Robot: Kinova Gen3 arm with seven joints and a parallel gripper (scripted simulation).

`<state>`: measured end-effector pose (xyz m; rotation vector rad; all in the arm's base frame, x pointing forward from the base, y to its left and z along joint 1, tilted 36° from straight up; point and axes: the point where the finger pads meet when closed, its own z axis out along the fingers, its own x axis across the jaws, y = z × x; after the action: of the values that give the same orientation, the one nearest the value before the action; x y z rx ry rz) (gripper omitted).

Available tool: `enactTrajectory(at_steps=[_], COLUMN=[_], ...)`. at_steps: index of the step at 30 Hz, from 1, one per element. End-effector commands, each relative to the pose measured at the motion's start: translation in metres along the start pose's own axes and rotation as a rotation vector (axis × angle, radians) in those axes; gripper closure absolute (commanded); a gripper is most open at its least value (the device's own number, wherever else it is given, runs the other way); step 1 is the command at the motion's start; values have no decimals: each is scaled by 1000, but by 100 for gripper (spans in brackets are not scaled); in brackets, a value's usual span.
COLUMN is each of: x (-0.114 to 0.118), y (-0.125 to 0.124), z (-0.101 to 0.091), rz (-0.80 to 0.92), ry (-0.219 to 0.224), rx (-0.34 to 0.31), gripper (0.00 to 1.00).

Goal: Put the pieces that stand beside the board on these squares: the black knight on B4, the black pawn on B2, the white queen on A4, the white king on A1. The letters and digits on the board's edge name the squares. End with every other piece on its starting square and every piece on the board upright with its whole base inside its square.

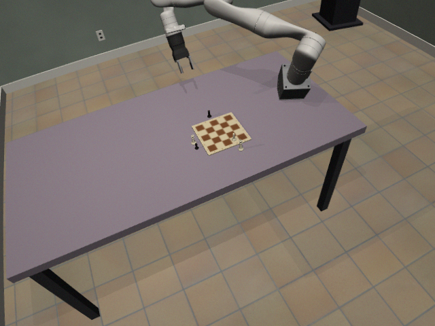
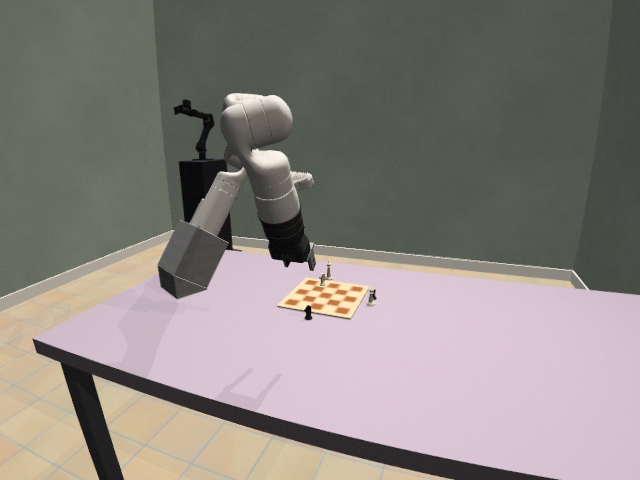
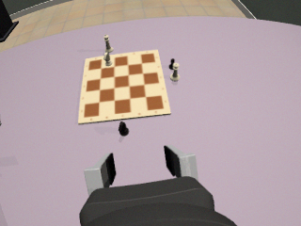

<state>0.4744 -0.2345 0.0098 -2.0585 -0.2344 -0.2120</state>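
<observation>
The board (image 1: pixel 219 149) (image 2: pixel 330 313) (image 3: pixel 136 115) lies flat; its edge marks are too small to read. The black knight (image 1: pixel 209 113) (image 2: pixel 308 312) (image 3: pixel 123 128) stands beside its edge nearest the gripper in the wrist view. The black pawn (image 1: pixel 196 147) (image 2: pixel 374 293) (image 3: pixel 172 64) and what looks like the white queen (image 1: pixel 192 139) (image 2: pixel 371 298) (image 3: pixel 175 72) stand close together beside another edge. The taller white piece, apparently the king (image 1: pixel 240 145) (image 2: pixel 328 271) (image 3: pixel 108 44), stands beyond the far edge. My gripper (image 1: pixel 187 70) (image 2: pixel 299 267) (image 3: pixel 139 160) is open and empty, high above the table, on the knight's side.
A white piece (image 1: pixel 234 137) (image 2: pixel 322 280) (image 3: pixel 107 59), apparently a knight, stands upright on the board near the king. The arm's base (image 1: pixel 293 90) (image 2: pixel 191 258) is bolted to the table. A dark pedestal (image 1: pixel 339 13) (image 2: pixel 191 188) stands beyond the table.
</observation>
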Motion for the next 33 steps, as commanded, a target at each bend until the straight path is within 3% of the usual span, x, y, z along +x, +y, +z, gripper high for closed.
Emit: enactTrajectory(at_steps=[1, 5, 14, 20, 23, 33], x=[10, 14, 25, 21, 19, -6], y=[-7, -9, -27, -44, -47, -76], z=[1, 6, 38, 63, 68, 101], rz=[-64, -106, -341, -522, -537, -812], ry=[14, 16, -4, -48, -54, -151], rx=[-49, -71, -191, -278, -293, -408], gripper=[0, 0, 0, 0, 0, 0])
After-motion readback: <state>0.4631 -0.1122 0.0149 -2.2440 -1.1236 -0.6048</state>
